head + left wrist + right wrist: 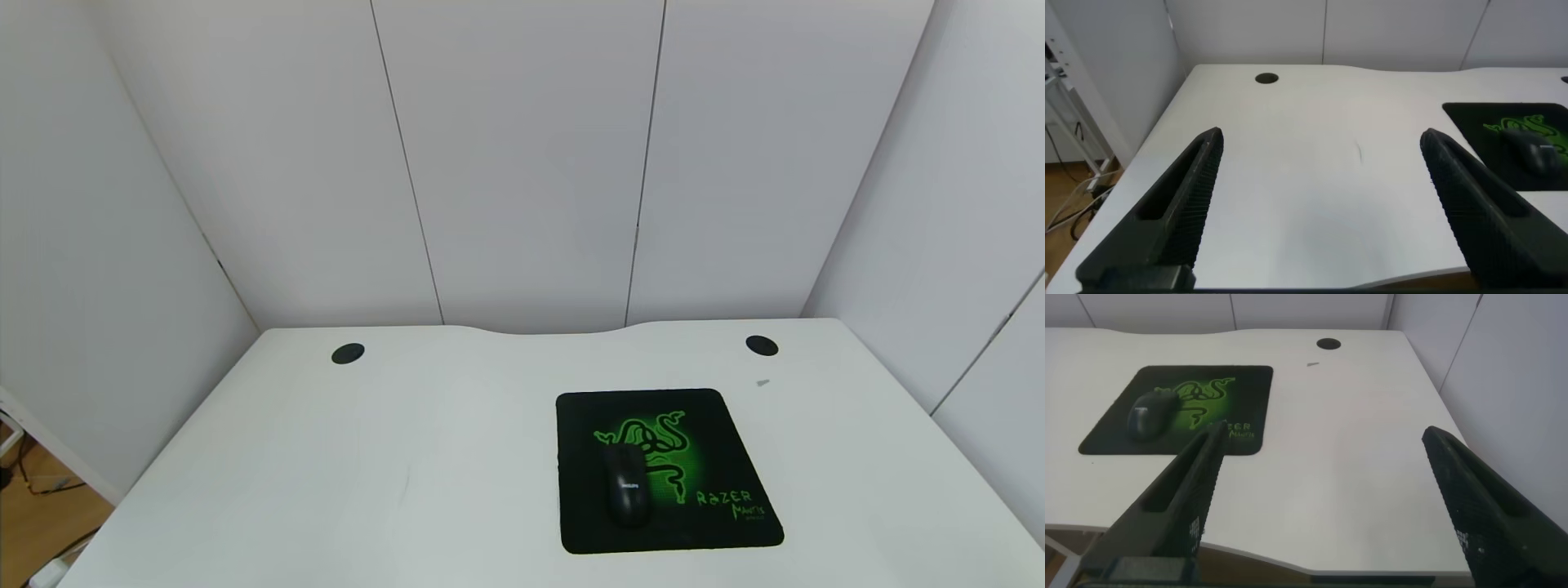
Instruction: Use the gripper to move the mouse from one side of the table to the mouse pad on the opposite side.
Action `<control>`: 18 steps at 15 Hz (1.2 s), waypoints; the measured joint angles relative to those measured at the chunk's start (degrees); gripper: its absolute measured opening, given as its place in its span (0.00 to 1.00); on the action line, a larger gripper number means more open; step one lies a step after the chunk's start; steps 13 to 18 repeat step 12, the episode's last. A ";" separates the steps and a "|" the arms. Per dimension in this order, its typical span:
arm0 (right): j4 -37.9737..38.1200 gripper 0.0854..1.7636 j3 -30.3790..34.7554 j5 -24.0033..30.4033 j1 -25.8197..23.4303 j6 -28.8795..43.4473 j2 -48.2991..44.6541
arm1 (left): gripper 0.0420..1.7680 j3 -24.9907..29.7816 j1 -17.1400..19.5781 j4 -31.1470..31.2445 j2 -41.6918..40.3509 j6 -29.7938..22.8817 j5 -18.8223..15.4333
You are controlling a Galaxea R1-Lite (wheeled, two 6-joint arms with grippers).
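Note:
The black mouse (626, 487) lies on the black mouse pad (718, 457) with the green snake logo, on the right half of the white table (326, 474). It also shows in the left wrist view (1535, 153) and the right wrist view (1150, 414), resting on the pad (1470, 116) (1249, 384). Neither arm shows in the head view. My left gripper (1321, 139) is open and empty, held back over the table's near left edge. My right gripper (1321, 437) is open and empty, held back over the near right edge, apart from the mouse.
Two round black grommets (348, 354) (762, 345) sit near the table's curved back edge. A small grey scrap (762, 382) lies behind the pad. White wall panels enclose the back and sides. A faint dark mark (406, 482) is on the table's middle.

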 joint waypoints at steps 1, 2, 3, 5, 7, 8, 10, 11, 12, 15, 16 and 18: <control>0.00 0.97 0.00 0.02 0.00 0.02 0.00 | 0.97 0.24 0.00 2.05 0.00 0.16 -0.82; 0.00 0.97 0.00 0.00 0.00 0.02 0.00 | 0.97 0.33 0.00 4.34 0.02 0.49 -0.98; 0.00 0.97 0.00 -0.02 0.00 0.00 0.00 | 0.97 0.33 0.00 4.36 0.02 0.68 -1.00; 0.00 0.97 0.00 -0.02 0.00 0.00 0.00 | 0.97 0.35 0.00 4.29 0.05 0.90 -1.13; 0.00 0.97 0.00 0.00 0.00 0.00 0.00 | 0.97 0.41 0.00 4.10 0.06 0.61 -1.11; 0.00 0.97 0.00 0.00 0.00 0.02 0.00 | 0.97 0.41 0.00 4.10 0.06 0.63 -1.44; 0.02 0.97 0.00 -0.02 0.00 0.02 0.00 | 0.97 0.41 0.00 3.96 0.06 0.61 -2.01; 0.00 0.97 0.00 0.00 0.00 0.02 0.00 | 0.97 0.41 0.00 3.99 0.05 0.49 -1.74; 0.00 0.97 0.00 -0.02 0.00 0.02 0.00 | 0.97 0.44 0.00 3.99 0.05 0.44 -1.63; 0.00 0.97 0.00 -0.02 0.00 0.02 0.00 | 0.97 0.44 0.00 3.99 0.05 0.44 -1.63; 0.00 0.97 0.00 -0.02 0.00 0.02 0.00 | 0.97 0.44 0.00 3.99 0.05 0.44 -1.63; 0.00 0.97 0.00 -0.02 0.00 0.02 0.00 | 0.97 0.44 0.00 3.99 0.05 0.44 -1.63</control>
